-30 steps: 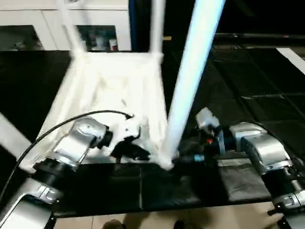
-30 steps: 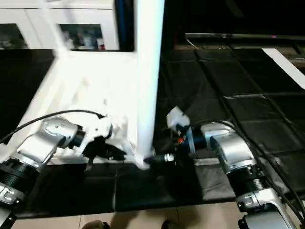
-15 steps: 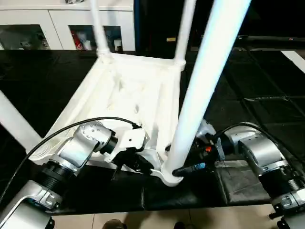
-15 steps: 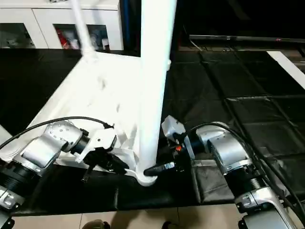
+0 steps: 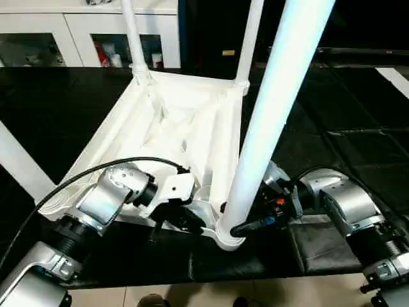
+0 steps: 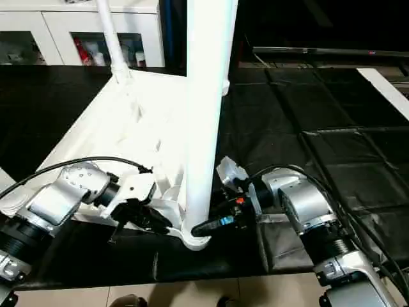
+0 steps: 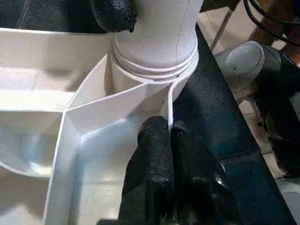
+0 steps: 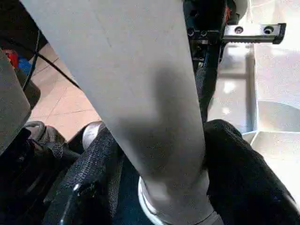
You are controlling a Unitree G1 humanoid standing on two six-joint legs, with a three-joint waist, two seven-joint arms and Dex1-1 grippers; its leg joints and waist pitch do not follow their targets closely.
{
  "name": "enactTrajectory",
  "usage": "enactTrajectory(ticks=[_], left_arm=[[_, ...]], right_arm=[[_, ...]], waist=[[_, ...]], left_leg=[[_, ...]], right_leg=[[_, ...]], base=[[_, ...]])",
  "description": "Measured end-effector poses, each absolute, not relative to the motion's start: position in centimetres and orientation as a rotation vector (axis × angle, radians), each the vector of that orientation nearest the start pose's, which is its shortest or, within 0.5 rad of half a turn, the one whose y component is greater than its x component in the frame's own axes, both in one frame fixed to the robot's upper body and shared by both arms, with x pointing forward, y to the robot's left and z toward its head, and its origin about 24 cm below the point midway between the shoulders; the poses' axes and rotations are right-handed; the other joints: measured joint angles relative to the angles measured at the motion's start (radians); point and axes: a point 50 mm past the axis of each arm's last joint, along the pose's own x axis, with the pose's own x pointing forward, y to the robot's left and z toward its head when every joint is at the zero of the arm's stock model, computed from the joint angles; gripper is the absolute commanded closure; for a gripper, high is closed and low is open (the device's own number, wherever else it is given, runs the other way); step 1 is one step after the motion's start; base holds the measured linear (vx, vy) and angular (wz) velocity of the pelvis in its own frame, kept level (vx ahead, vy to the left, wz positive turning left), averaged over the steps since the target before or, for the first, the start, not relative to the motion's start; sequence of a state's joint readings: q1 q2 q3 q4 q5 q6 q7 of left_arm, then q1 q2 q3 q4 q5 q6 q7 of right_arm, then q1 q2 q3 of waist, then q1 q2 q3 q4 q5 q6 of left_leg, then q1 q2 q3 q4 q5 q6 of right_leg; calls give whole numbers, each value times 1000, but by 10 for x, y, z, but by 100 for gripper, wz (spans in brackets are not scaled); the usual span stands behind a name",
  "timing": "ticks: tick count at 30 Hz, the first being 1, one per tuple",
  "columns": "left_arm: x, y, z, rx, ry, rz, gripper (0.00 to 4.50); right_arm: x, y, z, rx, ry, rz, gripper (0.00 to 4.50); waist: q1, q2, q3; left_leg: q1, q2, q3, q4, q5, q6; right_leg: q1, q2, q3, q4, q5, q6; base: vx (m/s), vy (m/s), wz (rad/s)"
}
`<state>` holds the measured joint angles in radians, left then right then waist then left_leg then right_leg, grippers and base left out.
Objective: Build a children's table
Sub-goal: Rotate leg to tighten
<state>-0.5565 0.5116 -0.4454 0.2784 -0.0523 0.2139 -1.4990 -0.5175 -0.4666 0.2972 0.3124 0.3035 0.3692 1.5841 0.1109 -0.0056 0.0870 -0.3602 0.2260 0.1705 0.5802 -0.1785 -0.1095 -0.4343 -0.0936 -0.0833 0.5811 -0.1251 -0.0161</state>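
Observation:
The children's table top [image 5: 172, 121] lies upside down on the black mat, its ribbed underside facing up. Legs stand in its corner sockets: two at the far corners [image 5: 133, 38] [image 5: 249, 38], one at the near left [image 5: 19, 163] and a thick one at the near right [image 5: 268, 115]. My left gripper [image 7: 168, 129] is shut on the thin rim wall of the top beside that near right socket [image 5: 227, 238]. My right gripper [image 8: 164, 136] sits low at the leg's base, one finger [image 8: 234, 164] pressed on each side of the tube.
A white cabinet [image 5: 38, 38] with glass doors stands behind the mat. The black mat [image 5: 332, 128] stretches off to the right, with a white strip [image 5: 396, 80] at its far right. Tiled floor [image 5: 211, 297] shows past the mat's front edge.
The table top has shifted toward the mat's front edge and steadied. My right gripper's fingers have closed in around the base of the near right leg. The left gripper keeps its hold on the rim.

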Motion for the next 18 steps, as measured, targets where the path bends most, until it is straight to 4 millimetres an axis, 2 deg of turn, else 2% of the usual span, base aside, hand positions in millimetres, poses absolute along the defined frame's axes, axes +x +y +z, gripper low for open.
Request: enactTrajectory(ticks=[4,7,10,11,13,15,18], left_arm=[[289,126,74,438,557,-1621,450],[298,129,73,390,554,-1471,450],[305,124,71,332,544,-1345,450],[307,123,70,312,543,-1305,450],[311,116,68,271,538,-1215,450],[315,112,67,230,533,-1103,450],[318,103,67,195,521,-1011,450]], right_arm=[[284,-135,80,-33,409,1643,230],[294,-133,80,-39,363,1472,240],[303,-132,77,-17,341,1308,247],[306,-131,77,-13,334,1251,248],[313,-126,76,13,318,1119,249],[319,-115,74,41,296,961,251],[325,-105,74,50,275,823,253]], waist=[[-6,0,0],[-26,0,0],[-57,-2,1],[-71,-2,1],[-88,-3,2],[-108,-3,2],[-122,-2,1]], left_leg=[[1,-1,1,1,0,0],[2,-2,0,2,0,0],[2,-3,-2,4,0,0],[3,-3,-4,5,0,0],[3,-3,-7,6,0,0],[3,-3,-21,8,0,-1],[-2,-1,-33,5,-1,-1]], right_leg=[[0,0,3,3,0,0],[0,2,7,4,-4,6],[-1,2,6,2,-4,7],[-1,2,3,0,-4,7],[-2,1,-5,-6,-4,7],[0,1,-19,-14,-4,7],[1,0,-42,-36,-4,7]], base=[[0,0,0],[-34,-4,-3],[-18,0,-3],[0,0,0],[0,0,0],[-27,18,-22],[-9,5,-7]])
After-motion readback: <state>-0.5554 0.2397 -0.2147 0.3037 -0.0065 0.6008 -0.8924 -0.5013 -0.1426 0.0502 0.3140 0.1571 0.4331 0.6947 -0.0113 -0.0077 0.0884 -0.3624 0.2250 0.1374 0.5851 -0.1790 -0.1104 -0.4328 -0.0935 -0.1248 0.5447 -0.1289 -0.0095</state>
